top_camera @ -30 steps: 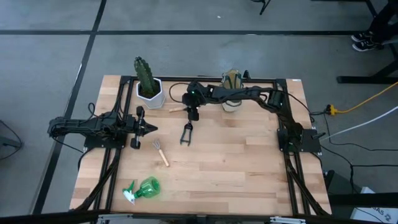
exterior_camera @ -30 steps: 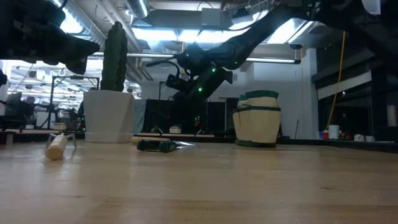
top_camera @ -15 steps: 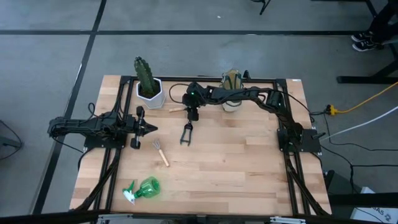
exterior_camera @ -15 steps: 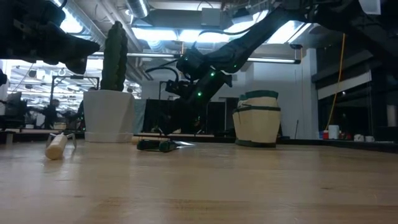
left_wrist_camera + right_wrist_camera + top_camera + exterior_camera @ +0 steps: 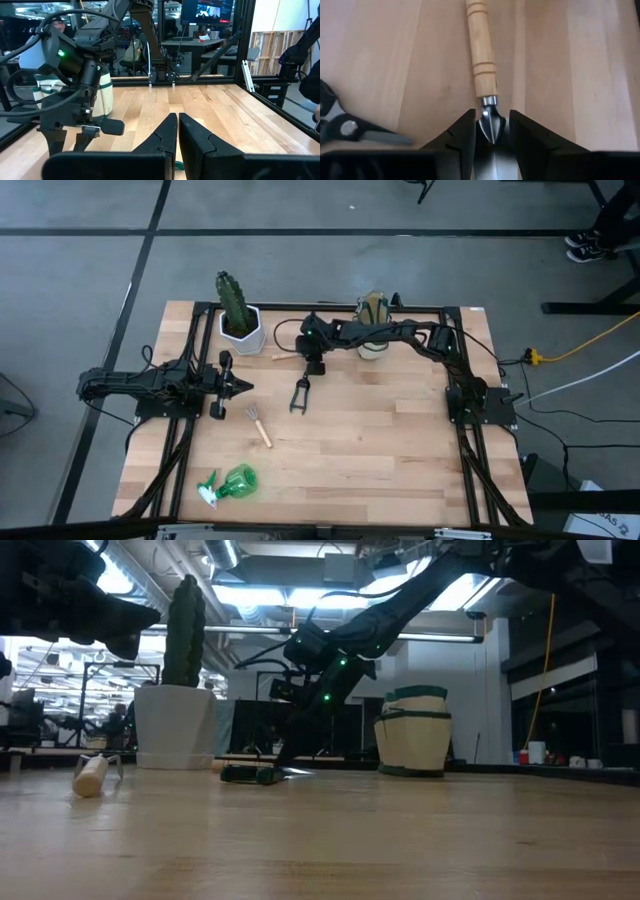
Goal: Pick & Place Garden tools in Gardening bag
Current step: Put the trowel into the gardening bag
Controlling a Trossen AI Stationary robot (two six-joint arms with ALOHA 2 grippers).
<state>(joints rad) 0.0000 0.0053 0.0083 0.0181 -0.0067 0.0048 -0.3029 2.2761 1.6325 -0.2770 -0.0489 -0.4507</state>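
While we look from the near edge of the table [image 5: 400,480], the green spray bottle [image 5: 232,482] lies closest, on its side at the near left. Farther in, the wooden-handled rake [image 5: 259,424] rests flat, and just beyond it the black pruners [image 5: 299,395] lie near the middle. Our left gripper [image 5: 246,386] waits at the left side, level with the pruners, its fingers [image 5: 165,132] pressed together on nothing. Farther back, our right gripper [image 5: 491,131] is down over the trowel [image 5: 481,50], its two fingers either side of the silver neck where blade meets wooden handle; we cannot tell whether they grip it. The trowel lies flat between the cactus pot [image 5: 242,332] and the gardening bag [image 5: 373,315], which stands upright at the far edge.
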